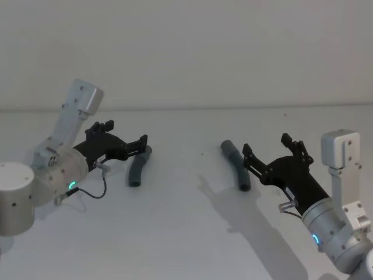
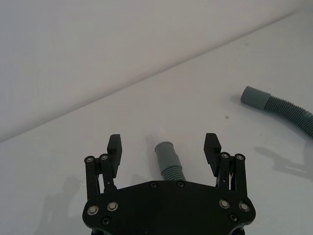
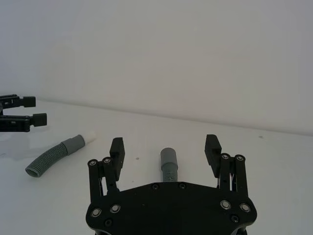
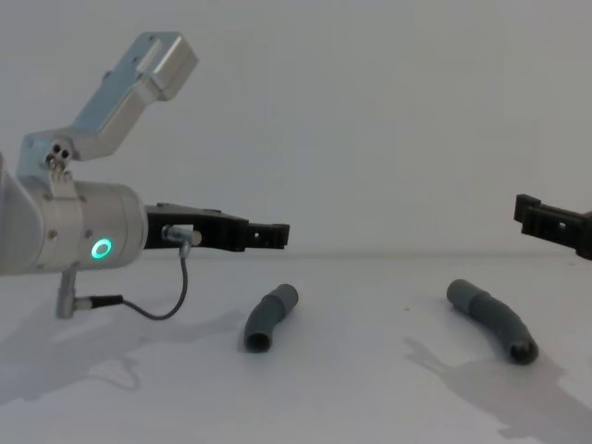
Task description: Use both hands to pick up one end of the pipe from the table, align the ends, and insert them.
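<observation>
Two dark grey pipe pieces lie apart on the white table (image 1: 186, 233). The left piece (image 1: 139, 166) shows a whitish tip (image 2: 157, 134) at its end. My left gripper (image 1: 124, 135) hovers open just above and behind it, and the piece (image 2: 167, 159) sits between the spread fingers (image 2: 114, 144). The right piece (image 1: 236, 165) lies bent. To its right my right gripper (image 1: 266, 146) is open, with the collar end (image 3: 168, 160) centred between its fingers (image 3: 212, 145). From the side, both pieces (image 4: 270, 317) (image 4: 490, 319) rest flat below the grippers (image 4: 264, 236) (image 4: 546, 222).
A plain pale wall rises behind the table's far edge (image 1: 233, 107). A thin black cable (image 1: 96, 189) loops from my left wrist down near the table. The grippers cast shadows (image 1: 233, 204) on the surface.
</observation>
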### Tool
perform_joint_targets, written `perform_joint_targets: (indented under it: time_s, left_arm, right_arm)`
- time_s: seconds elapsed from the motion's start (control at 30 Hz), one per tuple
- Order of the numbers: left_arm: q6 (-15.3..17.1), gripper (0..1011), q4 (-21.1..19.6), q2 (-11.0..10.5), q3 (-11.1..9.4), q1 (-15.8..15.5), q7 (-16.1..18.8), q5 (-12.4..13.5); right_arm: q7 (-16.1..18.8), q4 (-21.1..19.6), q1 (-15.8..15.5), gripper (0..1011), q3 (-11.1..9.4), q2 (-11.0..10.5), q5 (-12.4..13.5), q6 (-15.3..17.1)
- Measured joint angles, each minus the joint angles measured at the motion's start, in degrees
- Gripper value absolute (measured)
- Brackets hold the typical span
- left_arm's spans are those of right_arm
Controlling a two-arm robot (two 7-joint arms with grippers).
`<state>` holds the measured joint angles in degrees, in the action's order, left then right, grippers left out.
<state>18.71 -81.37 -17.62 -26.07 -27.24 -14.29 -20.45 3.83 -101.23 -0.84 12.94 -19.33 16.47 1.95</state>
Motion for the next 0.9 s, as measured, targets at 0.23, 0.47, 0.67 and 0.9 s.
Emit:
perform_joint_targets:
  time_s: [0.23,0.47,0.67,0.9]
  left_arm:
    - [4.5,1001,0.4,0.1,-1.4,-2.6,-0.5,1.1]
    - [8.6,1001,1.1,0.6,-3.1,-4.9,-0.4,2.9]
    - [10.7,1001,2.0,1.2,-4.0,-6.1,0.3,4.1]
    - [12.4,1001,3.4,2.0,-4.4,-6.9,1.4,5.2]
  right_arm:
    - [0.0,0.0,0.0,1000,0.0,0.0,0.0,0.0]
    - [0.0,0.0,0.0,1000,0.0,0.0,0.0,0.0]
    - [0.0,0.0,0.0,1000,0.0,0.0,0.0,0.0]
    - [0.0,0.0,0.0,1000,0.0,0.0,0.0,0.0]
